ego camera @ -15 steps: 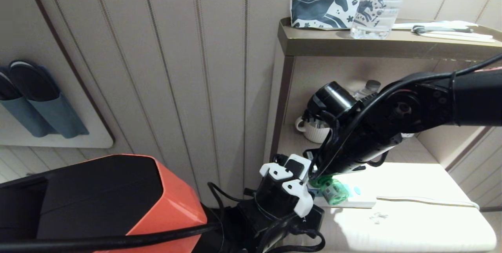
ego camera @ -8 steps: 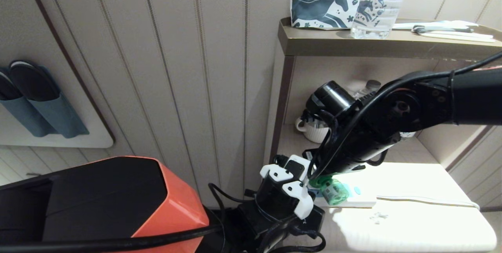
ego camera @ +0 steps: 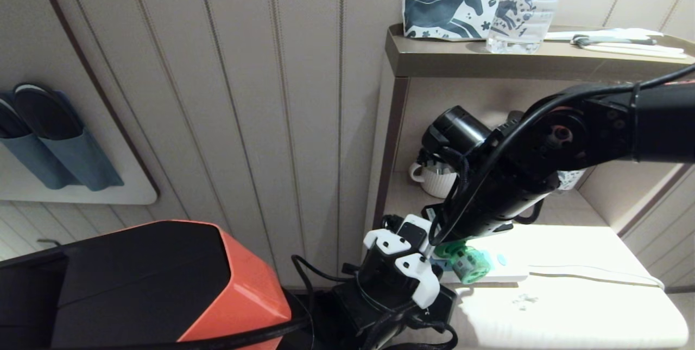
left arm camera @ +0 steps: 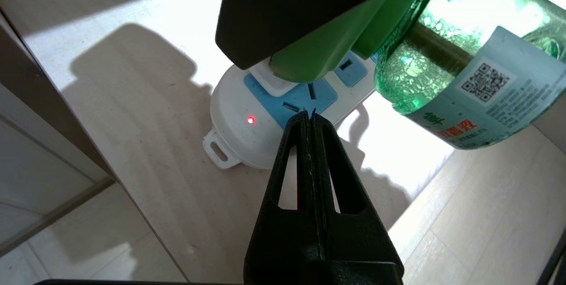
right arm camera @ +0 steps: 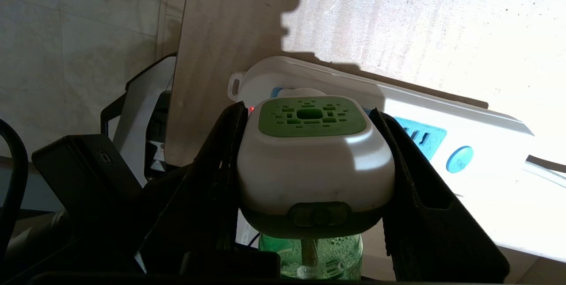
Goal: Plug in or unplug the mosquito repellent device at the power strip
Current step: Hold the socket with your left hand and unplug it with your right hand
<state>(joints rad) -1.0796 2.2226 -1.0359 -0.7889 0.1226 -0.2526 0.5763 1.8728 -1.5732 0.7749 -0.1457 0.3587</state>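
Observation:
The mosquito repellent device point(right arm camera: 315, 161), a white head with a green vented cap over a green liquid bottle point(left arm camera: 464, 59), sits between the fingers of my right gripper point(right arm camera: 308, 112), which is shut on its two sides. Its white back lies against the first light-blue socket face of the power strip point(left arm camera: 234, 119), whose red light is on. In the head view the device point(ego camera: 468, 264) is at the left end of the power strip point(ego camera: 507, 272) on the low white surface. My left gripper point(left arm camera: 308, 115) is shut and empty, its tips over the strip's edge beside that socket.
The strip's white cord point(ego camera: 592, 271) runs right along the surface. A white cup point(ego camera: 434, 182) stands behind on the lower shelf. The upper shelf point(ego camera: 488, 59) carries a horse-print pouch point(ego camera: 445, 5) and a clear water bottle point(ego camera: 529, 8). Slippers point(ego camera: 49, 138) hang on the left wall.
My right forearm has risen and the wrist has tilted. The device and the strip's left end have shifted slightly up and to the right. The left gripper stays shut at the strip.

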